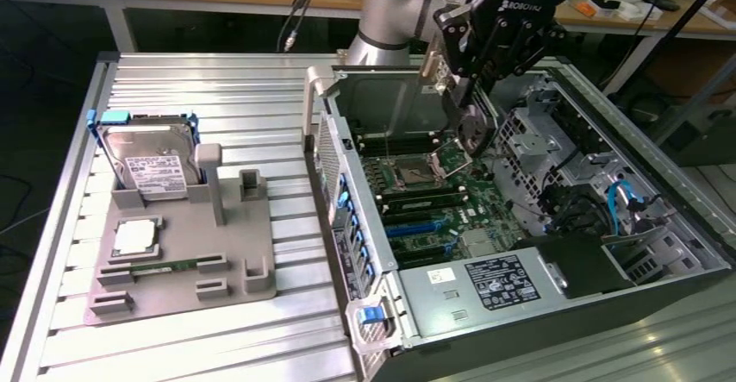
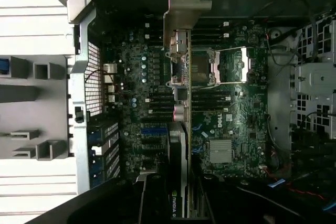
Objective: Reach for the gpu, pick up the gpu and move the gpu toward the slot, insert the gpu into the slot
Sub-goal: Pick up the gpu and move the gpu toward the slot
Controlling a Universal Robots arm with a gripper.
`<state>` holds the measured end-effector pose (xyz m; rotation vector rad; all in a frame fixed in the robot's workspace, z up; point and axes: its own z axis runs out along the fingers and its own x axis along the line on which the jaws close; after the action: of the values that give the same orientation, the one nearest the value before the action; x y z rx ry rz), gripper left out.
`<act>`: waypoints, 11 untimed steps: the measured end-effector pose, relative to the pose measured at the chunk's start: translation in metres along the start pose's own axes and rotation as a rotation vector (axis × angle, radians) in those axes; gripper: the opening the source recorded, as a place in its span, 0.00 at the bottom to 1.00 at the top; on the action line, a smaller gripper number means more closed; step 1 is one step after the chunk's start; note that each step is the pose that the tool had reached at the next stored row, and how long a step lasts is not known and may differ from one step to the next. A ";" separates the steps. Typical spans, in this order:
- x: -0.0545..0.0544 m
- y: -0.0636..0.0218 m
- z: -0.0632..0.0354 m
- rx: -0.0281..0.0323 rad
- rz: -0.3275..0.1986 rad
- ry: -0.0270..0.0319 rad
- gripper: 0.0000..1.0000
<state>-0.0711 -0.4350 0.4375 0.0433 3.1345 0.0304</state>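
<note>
Gripper (image 1: 471, 97) hangs over the open computer case (image 1: 644, 253), fingers pinching the gpu (image 1: 475, 134) by its two flat faces. Card hangs on edge inside the case, raised above the motherboard (image 1: 443, 214) and crossing the CPU socket (image 1: 412, 173). Metal bracket (image 1: 435, 67) points to the case's plain far wall. Blue slots (image 1: 416, 227) on the case's board are uncovered. Grey fixture (image 1: 184, 266) with hard drive (image 1: 155, 171) sits beside the case.
</note>
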 end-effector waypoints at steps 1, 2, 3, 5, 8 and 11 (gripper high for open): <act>-0.003 0.0001 0.0001 0.0000 0.000 0.0000 0.27; -0.007 0.0002 0.0003 0.0000 0.000 0.0000 0.27; -0.011 0.0003 0.0004 0.0000 0.000 0.0000 0.27; -0.020 0.0005 0.0008 0.0000 0.000 0.0000 0.27; -0.027 0.0007 0.0010 0.0000 0.000 0.0000 0.27; -0.028 0.0007 0.0010 0.0001 -0.003 0.0000 0.27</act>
<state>-0.0434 -0.4350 0.4367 0.0384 3.1345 0.0303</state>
